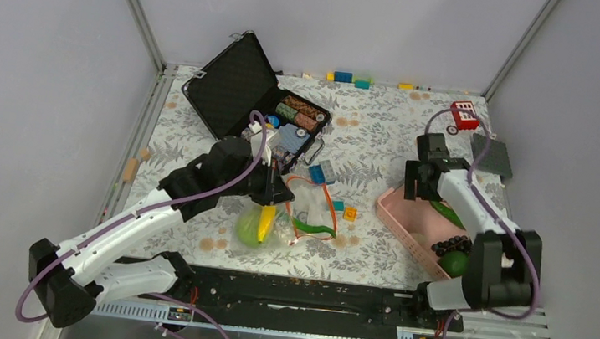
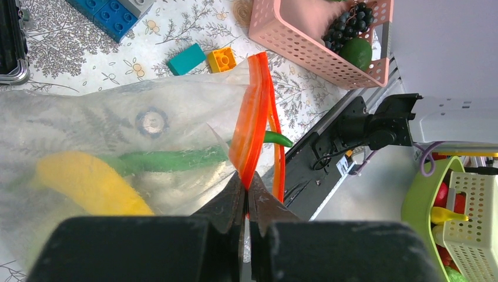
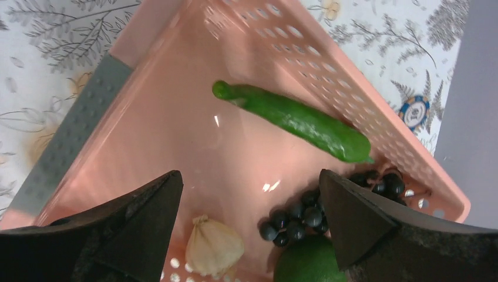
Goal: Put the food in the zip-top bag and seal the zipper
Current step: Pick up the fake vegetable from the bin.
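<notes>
1. Currently the left gripper (image 2: 246, 197) is clenched on the zipper (image 2: 253, 111). Both fingers pinch the orange-red strip near its lower end, jaws pressed together with only the strip between them.
2. Above the pinch the two halves of the strip stand apart, so the mouth is unsealed.
3. In the top view the bag (image 2: 106, 111) lies on the table (image 1: 383, 145), near the front edge and left of centre, just under the left gripper.
4. Through the plastic show a yellow piece (image 2: 88, 182), a pod (image 2: 170, 160) and a cabbage (image 1: 248, 227). The pod's tip pokes out at the mouth, between the strip halves.
5. The right gripper (image 3: 249, 176) is released, its jaws spread wide with nothing between them. It hangs over the basket (image 3: 147, 117), touching no food.
6. Inside the basket are a long green piece (image 3: 299, 120), lying diagonally, and a white piece (image 3: 214, 247). Dark berries (image 3: 305, 217) and a green ball (image 3: 308, 264) lie close together at the near corner.
7. The basket sits well right of the bag, with bricks (image 1: 322, 172) on the table between them.
8. An open black case (image 1: 238, 83) stands at the far left, chips (image 1: 302, 113) in its tray.
</notes>
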`<action>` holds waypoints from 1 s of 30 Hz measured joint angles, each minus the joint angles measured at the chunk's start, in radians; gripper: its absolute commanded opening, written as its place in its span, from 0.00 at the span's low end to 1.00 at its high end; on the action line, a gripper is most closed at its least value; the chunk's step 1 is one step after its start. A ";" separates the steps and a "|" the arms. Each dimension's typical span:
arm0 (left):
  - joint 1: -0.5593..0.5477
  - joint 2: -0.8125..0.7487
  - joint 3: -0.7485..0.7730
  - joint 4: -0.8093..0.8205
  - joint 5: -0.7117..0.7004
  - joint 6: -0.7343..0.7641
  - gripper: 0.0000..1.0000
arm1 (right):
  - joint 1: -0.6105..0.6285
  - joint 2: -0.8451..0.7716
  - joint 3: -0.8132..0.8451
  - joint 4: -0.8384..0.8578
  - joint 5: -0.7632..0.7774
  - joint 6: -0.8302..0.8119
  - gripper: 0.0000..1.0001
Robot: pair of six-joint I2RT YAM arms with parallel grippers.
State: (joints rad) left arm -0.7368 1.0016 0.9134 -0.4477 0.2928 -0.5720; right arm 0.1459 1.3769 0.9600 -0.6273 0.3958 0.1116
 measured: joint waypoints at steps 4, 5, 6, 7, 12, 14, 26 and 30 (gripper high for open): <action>0.000 0.004 -0.007 0.002 0.000 0.009 0.00 | -0.003 0.148 0.025 0.040 -0.011 -0.114 0.84; 0.000 0.004 -0.008 0.002 0.000 0.013 0.00 | -0.003 0.172 0.032 0.048 -0.016 -0.137 0.79; 0.000 0.004 -0.008 0.003 0.000 0.015 0.00 | -0.003 0.193 0.038 0.061 -0.018 -0.158 0.76; 0.000 0.004 -0.008 0.005 0.000 0.018 0.00 | -0.004 0.212 0.042 0.077 -0.021 -0.182 0.75; 0.000 0.004 -0.008 0.008 -0.001 0.026 0.00 | -0.014 0.287 0.053 0.139 -0.021 -0.264 0.71; 0.000 0.004 -0.008 0.010 -0.001 0.026 0.00 | -0.018 0.304 0.051 0.170 -0.021 -0.285 0.70; 0.000 0.003 -0.009 0.012 -0.001 0.026 0.00 | -0.036 0.314 0.031 0.245 -0.020 -0.337 0.62; 0.000 -0.004 -0.022 0.021 -0.001 0.026 0.00 | -0.054 0.318 0.027 0.245 -0.020 -0.346 0.58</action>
State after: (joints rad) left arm -0.7368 0.9974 0.8913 -0.4267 0.2920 -0.5457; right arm 0.0921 1.6951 0.9874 -0.3820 0.3759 -0.2348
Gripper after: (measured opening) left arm 0.010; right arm 0.612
